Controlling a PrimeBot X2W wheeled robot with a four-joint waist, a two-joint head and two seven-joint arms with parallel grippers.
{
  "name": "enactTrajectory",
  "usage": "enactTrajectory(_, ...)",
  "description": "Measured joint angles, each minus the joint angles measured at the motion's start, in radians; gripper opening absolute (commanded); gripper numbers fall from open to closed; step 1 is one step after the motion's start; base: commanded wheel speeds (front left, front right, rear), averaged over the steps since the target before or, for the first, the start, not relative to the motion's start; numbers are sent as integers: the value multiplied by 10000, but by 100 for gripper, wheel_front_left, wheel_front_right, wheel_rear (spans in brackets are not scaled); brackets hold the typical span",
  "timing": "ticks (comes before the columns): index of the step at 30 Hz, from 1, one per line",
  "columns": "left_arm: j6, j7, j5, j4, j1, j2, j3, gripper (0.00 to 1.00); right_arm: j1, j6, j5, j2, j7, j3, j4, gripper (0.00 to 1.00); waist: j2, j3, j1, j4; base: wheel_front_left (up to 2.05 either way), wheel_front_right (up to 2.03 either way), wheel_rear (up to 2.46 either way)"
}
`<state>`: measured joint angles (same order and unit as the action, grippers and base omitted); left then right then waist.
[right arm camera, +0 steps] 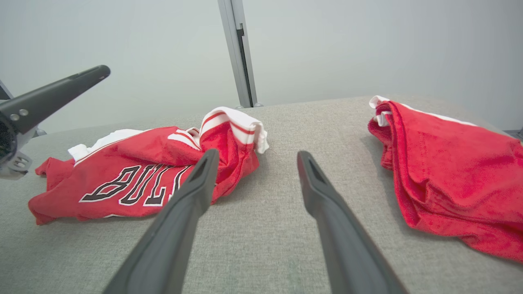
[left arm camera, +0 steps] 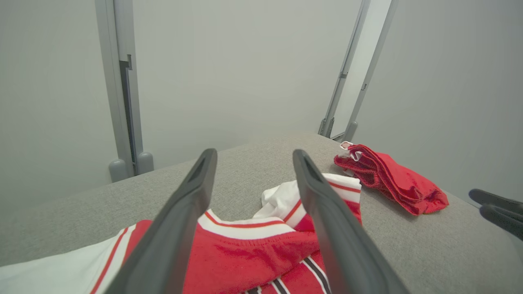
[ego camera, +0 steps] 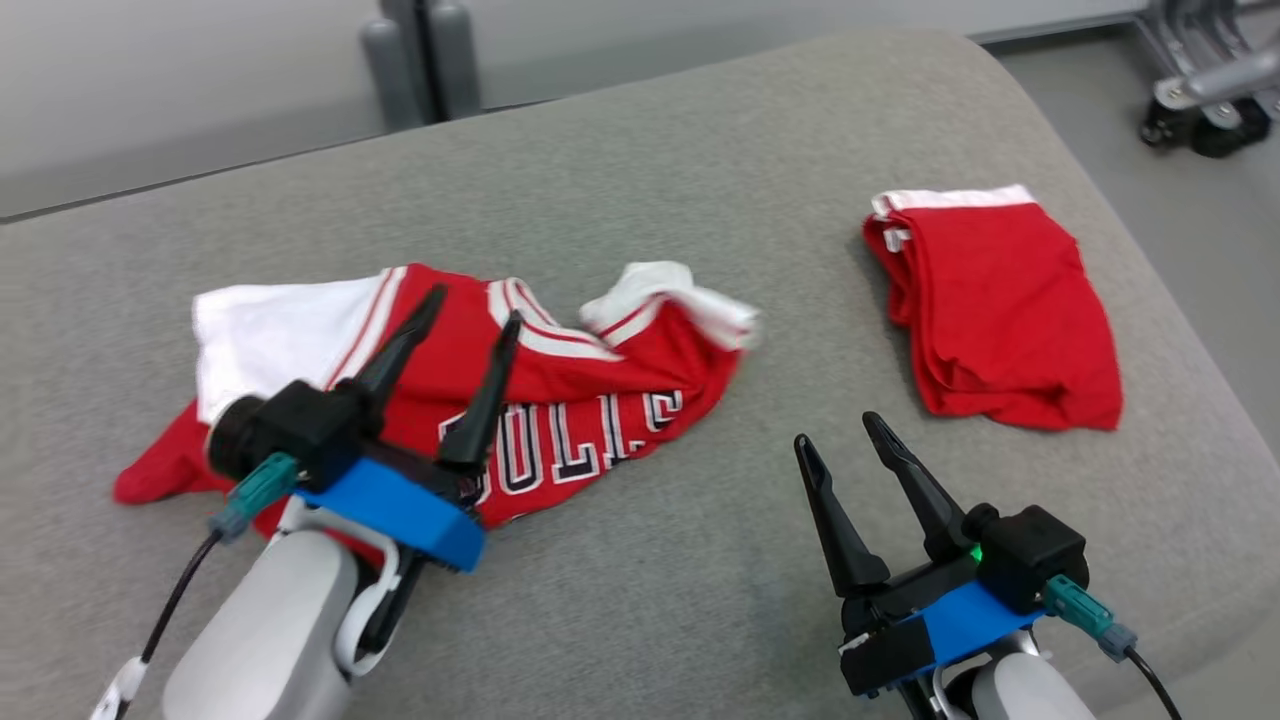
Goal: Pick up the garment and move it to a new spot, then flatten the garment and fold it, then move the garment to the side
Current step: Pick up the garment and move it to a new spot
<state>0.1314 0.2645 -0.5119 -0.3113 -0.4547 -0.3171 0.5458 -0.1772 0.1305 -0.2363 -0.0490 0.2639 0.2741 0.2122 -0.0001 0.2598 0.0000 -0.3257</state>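
— On the grey pad [ego camera: 650, 170], over at nine o'clock, what lies there?
— The jersey [ego camera: 600, 385], red with white trim. It is bunched and creased, with a white part turned out at its left and the lettering half lost in the folds.
— And the left gripper [ego camera: 478, 304]?
— At eight o'clock, hanging over the middle of the jersey. Its fingers are spread wide with nothing between them, and the cloth lies below them, not pinched.
— Moving right?
— The right gripper [ego camera: 837, 430] is at five o'clock, fingers wide as well, over bare pad near the jersey's right end. At two o'clock, well apart from the jersey, lie red shorts [ego camera: 1000, 310], doubled over fairly neatly.
— So how far along is it?
— My guess is that the jersey is lying at its new spot, so the first move looks done. Flattening is not done, as the cloth is far too rumpled. Folding and moving it to the side are both left. The shorts look finished, though I can't tell whether they belong to this job.
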Motion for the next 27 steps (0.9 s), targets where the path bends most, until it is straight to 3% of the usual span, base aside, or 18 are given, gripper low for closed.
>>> enactTrajectory(8,0,-2,341,-502,1370,224,-2121,100,-219,0,157,4,0,-516,573,100,0,-615,0,1248,0,0,0)
enactTrajectory(17,0,-2,1120,-798,3054,1231,-4378,100,-119,0,364,6,2,-1108,1306,100,0,-1582,0,2236,0,0,0)
enactTrajectory(23,-2,-2,1624,-711,4233,1973,-5405,100,353,0,412,4,2,-1386,1745,100,-1,-2205,-2,2565,0,0,0)
enactTrajectory(27,0,-2,1883,-673,4682,2163,-5595,100,546,0,445,4,0,-1522,1858,100,-1,-2304,-1,2704,0,0,0)
